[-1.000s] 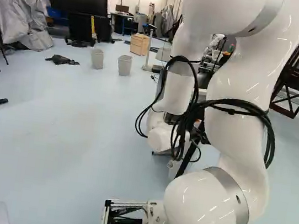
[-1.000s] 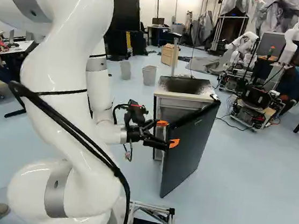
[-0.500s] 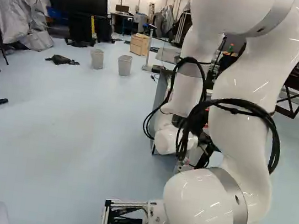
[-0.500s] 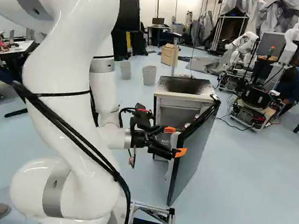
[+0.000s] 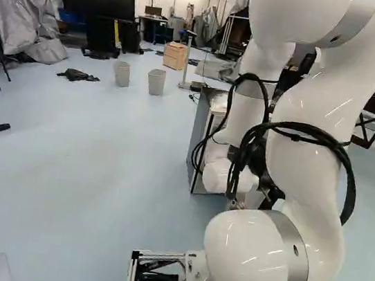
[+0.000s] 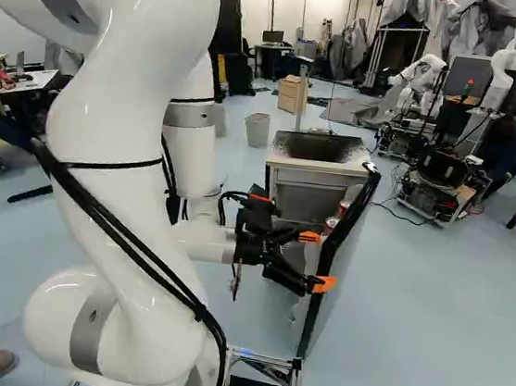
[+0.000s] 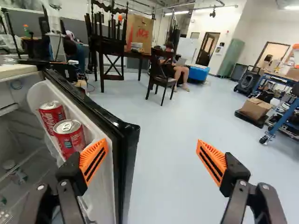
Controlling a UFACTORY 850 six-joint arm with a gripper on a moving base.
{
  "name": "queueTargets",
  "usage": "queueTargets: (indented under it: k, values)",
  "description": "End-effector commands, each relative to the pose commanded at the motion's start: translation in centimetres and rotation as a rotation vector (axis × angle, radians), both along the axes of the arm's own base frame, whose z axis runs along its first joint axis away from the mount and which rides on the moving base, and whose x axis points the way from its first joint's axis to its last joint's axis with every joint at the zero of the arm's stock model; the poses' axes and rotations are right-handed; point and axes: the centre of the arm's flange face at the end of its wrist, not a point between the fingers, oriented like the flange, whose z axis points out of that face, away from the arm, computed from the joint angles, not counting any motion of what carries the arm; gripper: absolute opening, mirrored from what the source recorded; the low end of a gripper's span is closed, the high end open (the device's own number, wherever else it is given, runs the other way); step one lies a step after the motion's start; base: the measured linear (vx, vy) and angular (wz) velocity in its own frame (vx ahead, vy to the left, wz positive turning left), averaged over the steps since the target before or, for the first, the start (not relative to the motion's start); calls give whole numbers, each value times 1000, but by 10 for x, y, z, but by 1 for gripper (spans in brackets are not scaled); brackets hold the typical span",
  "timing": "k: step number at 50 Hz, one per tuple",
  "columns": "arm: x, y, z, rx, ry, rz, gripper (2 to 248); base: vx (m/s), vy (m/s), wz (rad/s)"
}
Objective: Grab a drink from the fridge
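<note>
At the opening of the fridge (image 6: 315,179), the door (image 7: 127,154) is swung out toward the white arm (image 6: 118,154). The task's drinks are located on the inner face of the door: two red cans stand side by side in the white door shelf (image 7: 100,196). The nearer can (image 7: 70,138) and the farther can (image 7: 51,115) both show their metal lids and pull tabs.

The end effector (image 6: 317,260) is positioned at the free edge of the door. Its two fingers are set wide apart. In the wrist view, one orange pad (image 7: 93,158) is aligned with the inner face, just beside the nearer can; the opposite orange pad (image 7: 212,158) is located beyond the outer face, over the floor (image 7: 163,126). The door edge lies between the pads, closer to the inner one. Contact between the inner pad and the door shelf cannot be determined. Neither can is clamped.

Inside the fridge, shelves and small clear containers (image 7: 16,175) are partly visible; their contents cannot be identified. The fridge top carries a dark patch. In the left base view, the arm covers part of the fridge. Two grey bins (image 5: 156,81) and a wooden box (image 5: 175,55) stand farther back on the floor.
</note>
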Motion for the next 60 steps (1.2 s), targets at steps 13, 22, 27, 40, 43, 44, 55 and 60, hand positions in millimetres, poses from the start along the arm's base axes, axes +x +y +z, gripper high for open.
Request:
queueTargets:
  k: [13,22,27,40,43,44,55,60]
  values:
    - [-1,-20,0,0,-10,-86,247,0,0,0]
    - [1,-35,0,-2,-22,-151,247,0,0,0]
    - [3,-45,0,-3,-30,-188,247,0,0,0]
    - [12,-73,-1,-9,-60,-282,247,0,0,0]
    - [15,-79,-1,-11,-68,-302,247,0,0,0]
    - [16,-82,-1,-12,-71,-308,247,0,0,0]
    - [28,-107,-2,-20,-102,-375,247,0,0,0]
    - [33,-118,-2,-25,-116,-403,247,0,0,0]
